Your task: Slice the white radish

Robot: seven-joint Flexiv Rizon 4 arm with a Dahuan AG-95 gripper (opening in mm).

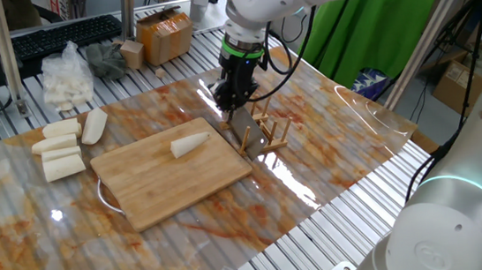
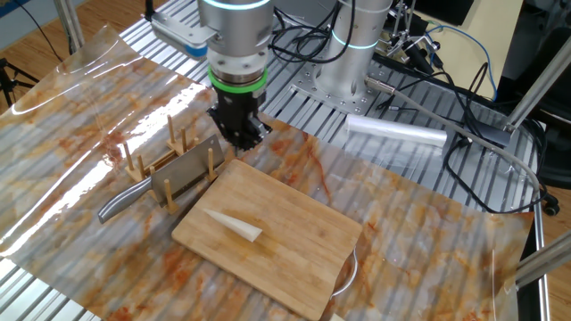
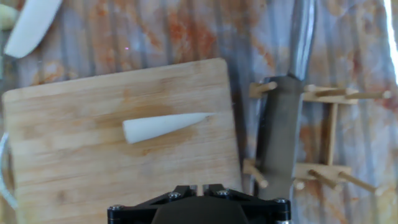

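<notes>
The white radish is seen lying whole near the middle of the bamboo cutting board, at the center of one fixed view. Just right of the board, a knife is rested in a wooden peg rack. Above the rack's far end, the hand is held pointing down, its fingers closed on nothing. At upper left, five blocky radish chunks are laid on the tabletop.

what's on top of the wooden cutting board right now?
Only the short tapered cream-white radish piece lies on the rectangular bamboo cutting board, whole and unsliced. The steel knife sits apart in its wooden peg rack. Whatever lies beneath the board is covered.
</notes>
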